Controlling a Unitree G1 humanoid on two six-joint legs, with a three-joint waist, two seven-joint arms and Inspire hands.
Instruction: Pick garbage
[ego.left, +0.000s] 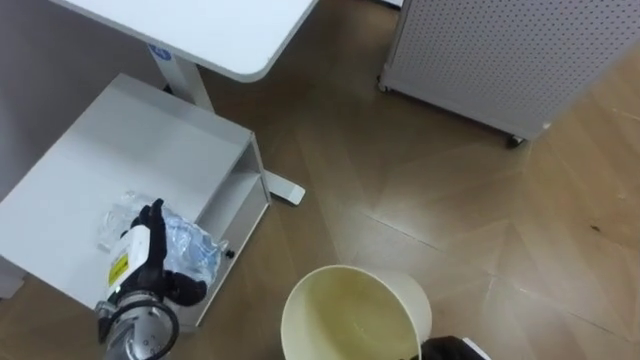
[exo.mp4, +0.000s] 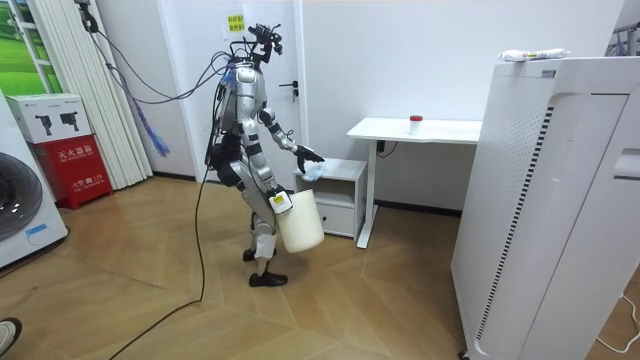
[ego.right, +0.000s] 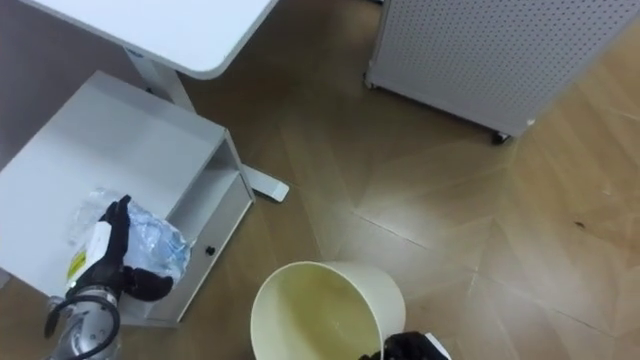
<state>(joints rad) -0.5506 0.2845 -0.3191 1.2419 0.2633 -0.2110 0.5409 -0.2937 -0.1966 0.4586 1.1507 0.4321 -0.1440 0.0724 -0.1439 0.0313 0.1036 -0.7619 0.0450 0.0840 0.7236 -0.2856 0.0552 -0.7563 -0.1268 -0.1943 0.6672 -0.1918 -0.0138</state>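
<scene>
— What is lying near the edges?
— A crumpled clear plastic wrapper is lying on the low white cabinet, at the top's edge above its open front, toward the near corner. The left hand is holding fingers and thumb wide open over it.
— And room for moving?
— Wooden floor is stretching open between the cabinet, the white desk beside it and the white perforated panel on castors.
— Containers?
— A round cream plastic bucket is hanging off the floor just beside the cabinet's near corner, its inside showing bare wall. The right hand is sitting at its rim; how it is gripping, I cannot tell.
</scene>
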